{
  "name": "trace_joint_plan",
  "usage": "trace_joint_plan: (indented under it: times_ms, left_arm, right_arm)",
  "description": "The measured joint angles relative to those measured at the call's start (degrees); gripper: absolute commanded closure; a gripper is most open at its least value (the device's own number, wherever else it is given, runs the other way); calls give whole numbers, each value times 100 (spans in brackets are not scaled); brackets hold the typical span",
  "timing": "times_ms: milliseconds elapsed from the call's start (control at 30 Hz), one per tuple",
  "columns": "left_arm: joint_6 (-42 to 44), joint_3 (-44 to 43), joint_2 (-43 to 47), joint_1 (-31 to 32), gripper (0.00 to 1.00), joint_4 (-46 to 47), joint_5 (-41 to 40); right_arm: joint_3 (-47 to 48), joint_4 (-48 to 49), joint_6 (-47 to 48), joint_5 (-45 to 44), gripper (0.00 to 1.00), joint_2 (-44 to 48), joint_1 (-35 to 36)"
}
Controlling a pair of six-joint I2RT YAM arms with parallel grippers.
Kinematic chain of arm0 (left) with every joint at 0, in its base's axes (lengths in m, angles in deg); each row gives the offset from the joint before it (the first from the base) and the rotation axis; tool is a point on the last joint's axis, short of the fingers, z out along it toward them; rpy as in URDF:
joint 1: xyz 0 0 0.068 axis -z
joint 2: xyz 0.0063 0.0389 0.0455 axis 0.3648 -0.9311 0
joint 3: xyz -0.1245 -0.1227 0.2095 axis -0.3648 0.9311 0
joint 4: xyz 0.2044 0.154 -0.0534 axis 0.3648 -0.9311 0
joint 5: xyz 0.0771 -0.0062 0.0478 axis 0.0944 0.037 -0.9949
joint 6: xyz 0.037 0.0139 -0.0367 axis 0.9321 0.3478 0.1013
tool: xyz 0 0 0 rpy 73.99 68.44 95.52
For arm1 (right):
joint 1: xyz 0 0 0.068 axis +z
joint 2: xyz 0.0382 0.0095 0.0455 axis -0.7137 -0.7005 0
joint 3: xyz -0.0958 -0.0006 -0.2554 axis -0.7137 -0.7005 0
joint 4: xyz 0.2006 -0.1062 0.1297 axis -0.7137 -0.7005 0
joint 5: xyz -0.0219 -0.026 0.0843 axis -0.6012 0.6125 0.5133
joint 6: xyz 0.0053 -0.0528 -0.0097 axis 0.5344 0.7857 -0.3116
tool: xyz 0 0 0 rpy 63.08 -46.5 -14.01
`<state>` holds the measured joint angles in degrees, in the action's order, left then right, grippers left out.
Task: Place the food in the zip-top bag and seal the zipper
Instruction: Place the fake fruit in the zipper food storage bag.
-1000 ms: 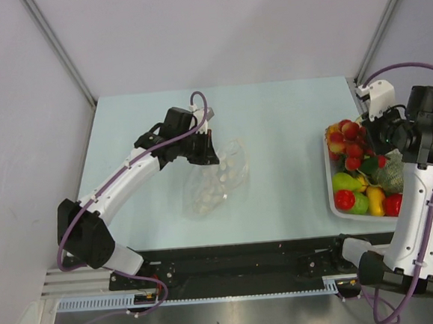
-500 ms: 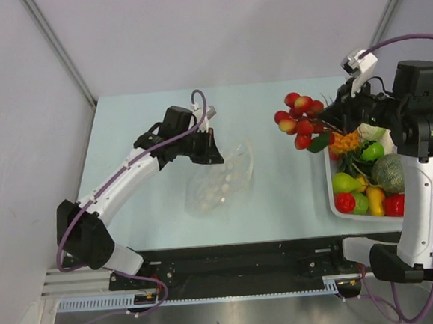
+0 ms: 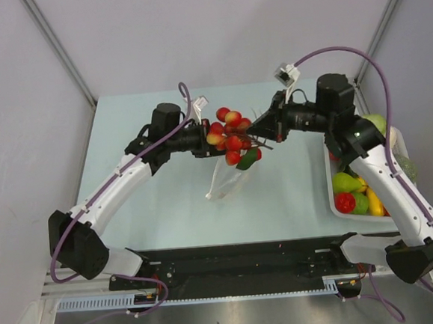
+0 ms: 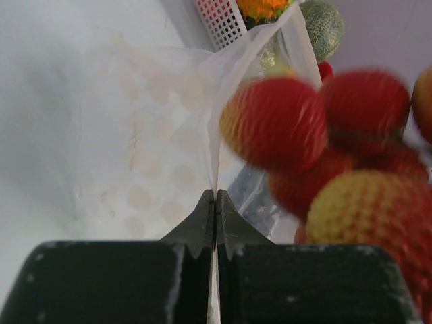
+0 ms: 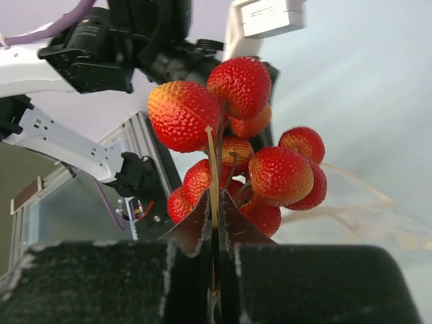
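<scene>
Midway across the bench [image 3: 294, 193], the left jaws pinched the zip-top bag [image 3: 222, 180] by its edge, while the right jaws clamped the red berry cluster [image 3: 231, 137] by its stem, just above the bag.

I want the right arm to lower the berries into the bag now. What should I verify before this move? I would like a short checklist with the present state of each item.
1. Bag held: left gripper shut on the zip-top bag edge: ok.
2. Food held: right gripper shut on the berry cluster stem: ok.
3. Position: cluster over the bag's upper edge in the top view: ok.
4. Bag mouth wide enough for the cluster: cannot tell.
5. All food out of the white tray: not ok, several pieces lie there.
</scene>
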<state>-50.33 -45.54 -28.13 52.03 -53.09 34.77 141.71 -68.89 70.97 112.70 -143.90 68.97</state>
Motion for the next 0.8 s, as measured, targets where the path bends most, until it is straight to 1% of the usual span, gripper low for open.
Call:
trace_joint_plan:
  times_ms: [167, 300, 467, 633, 800]
  left_arm:
    - [-404, 363, 7, -234, 100, 328, 232]
    - [-503, 452, 7, -315, 100, 367, 247]
    - [-645, 490, 2, -345, 100, 498, 330]
    - [-927, 588, -42, -479, 100, 715, 496]
    - [-1064, 671, -87, -643, 100, 739, 553]
  right_arm:
    - [-546, 671, -306, -321, 100, -57, 627]
    - [-866, 1113, -581, -459, 100, -59, 658]
    - [-870, 1784, -800, -573, 100, -39, 680]
    - [-946, 1904, -667, -671, 100, -68, 857]
    - [-1268, 1738, -138, -815, 100, -181, 949]
